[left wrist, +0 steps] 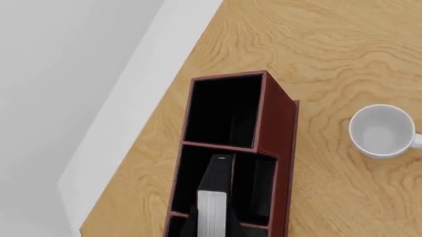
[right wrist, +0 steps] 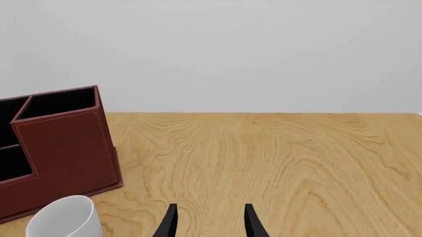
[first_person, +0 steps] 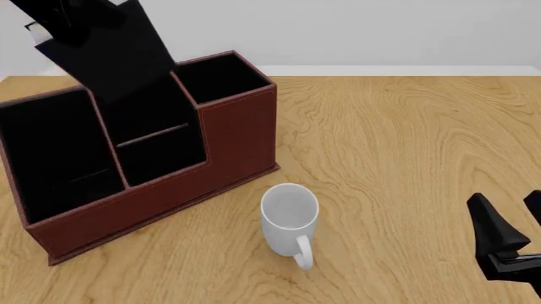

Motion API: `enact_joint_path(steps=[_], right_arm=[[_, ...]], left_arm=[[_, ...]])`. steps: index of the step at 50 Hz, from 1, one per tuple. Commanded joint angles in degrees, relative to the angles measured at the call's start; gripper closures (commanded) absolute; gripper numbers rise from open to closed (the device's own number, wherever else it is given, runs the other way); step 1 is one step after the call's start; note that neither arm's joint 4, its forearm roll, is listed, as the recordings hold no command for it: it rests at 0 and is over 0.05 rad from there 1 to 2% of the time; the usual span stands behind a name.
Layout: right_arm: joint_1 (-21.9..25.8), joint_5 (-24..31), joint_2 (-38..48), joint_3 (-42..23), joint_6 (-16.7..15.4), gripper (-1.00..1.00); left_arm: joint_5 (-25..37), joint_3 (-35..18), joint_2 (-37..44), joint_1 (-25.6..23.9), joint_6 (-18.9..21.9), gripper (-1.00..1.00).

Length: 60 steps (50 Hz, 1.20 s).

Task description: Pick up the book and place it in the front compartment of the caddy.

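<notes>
The black book [first_person: 118, 54] hangs tilted at the top left, its lower end at the mouth of the front compartment [first_person: 161, 152], the medium cell with a thin reddish bar. My left gripper [first_person: 59, 19] is shut on the book's upper end and is mostly hidden by it. In the left wrist view the book [left wrist: 212, 207] shows white page edges over the middle cell of the reddish-brown caddy [left wrist: 277, 128]. The caddy [first_person: 220, 145] stands at the left. My right gripper [first_person: 511, 234] is open and empty at the front right; it also shows in the right wrist view [right wrist: 211, 224].
A white mug [first_person: 289, 212] stands just in front of the caddy's right end, handle toward me; it also shows in the wrist views [left wrist: 381, 131] [right wrist: 66, 217]. The caddy's widest cell [first_person: 50, 152] is at the left and its small square cell [first_person: 220, 76] at the back right.
</notes>
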Motion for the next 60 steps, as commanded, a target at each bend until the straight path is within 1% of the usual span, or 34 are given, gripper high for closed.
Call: enact_joint_path(steps=[1, 4, 5, 10, 15, 23, 24, 26, 28, 30, 35, 38, 42, 47, 53, 56, 60], right_arm=[[0.0, 0.0, 0.0, 0.0, 0.1, -1.0], [-0.1, 0.0, 0.0, 0.0, 0.4, -1.0], [-0.2, 0.2, -0.3, 0.0, 0.6, -1.0], [-0.3, 0.5, -0.7, 0.0, 0.5, -1.0], [-0.2, 1.0, -1.3, 0.0, 0.6, -1.0], [-0.3, 1.5, -2.2, 0.0, 0.7, -1.0], [-0.3, 1.6, -2.4, 0.0, 0.7, -1.0], [-0.3, 1.5, -2.3, 0.0, 0.9, -1.0], [-0.2, 1.5, -2.3, 0.0, 0.6, -1.0], [-0.3, 1.5, -2.3, 0.0, 1.0, -1.0], [-0.4, 1.4, -2.2, 0.0, 0.9, -1.0], [-0.5, 1.3, -2.0, 0.0, 1.0, -1.0], [-0.5, 1.1, -1.6, 0.0, 0.9, -1.0], [-0.3, 0.8, -1.3, 0.0, 0.9, -1.0], [-0.3, 0.2, -0.5, 0.0, 0.7, -1.0], [-0.2, 0.1, -0.5, 0.0, 0.8, -1.0], [-0.2, 0.3, -0.7, 0.0, 0.8, -1.0]], left_arm=[[-0.8, -2.1, 1.5, 3.3, 3.1, 1.0], [-0.3, -3.3, 2.0, 3.2, 2.9, 1.0], [-0.9, -2.7, 1.5, 4.1, 4.0, 1.0], [-0.3, -4.1, 2.5, 3.7, 3.6, 1.0], [-0.9, -3.8, 3.4, 4.5, 4.1, 1.0], [-1.2, -6.6, 6.8, 4.2, 3.2, 1.0], [-1.8, -6.5, 7.1, 4.7, 3.7, 1.0], [-1.3, -8.1, 8.3, 4.0, 2.8, 1.0], [-1.8, -7.6, 8.5, 4.4, 3.3, 1.0], [-1.8, -8.4, 9.2, 4.3, 3.1, 1.0], [-3.0, -6.4, 10.6, 4.9, 3.4, 1.0], [-3.4, -6.9, 11.2, 5.2, 3.3, 1.0], [-3.9, -5.9, 11.7, 5.8, 3.8, 1.0], [-3.8, -6.2, 12.5, 6.4, 3.7, 1.0], [-5.2, -3.5, 12.2, 7.7, 4.8, 1.0], [-4.9, -4.2, 12.4, 7.5, 4.6, 1.0], [-5.1, -3.5, 12.3, 8.1, 5.1, 1.0]])
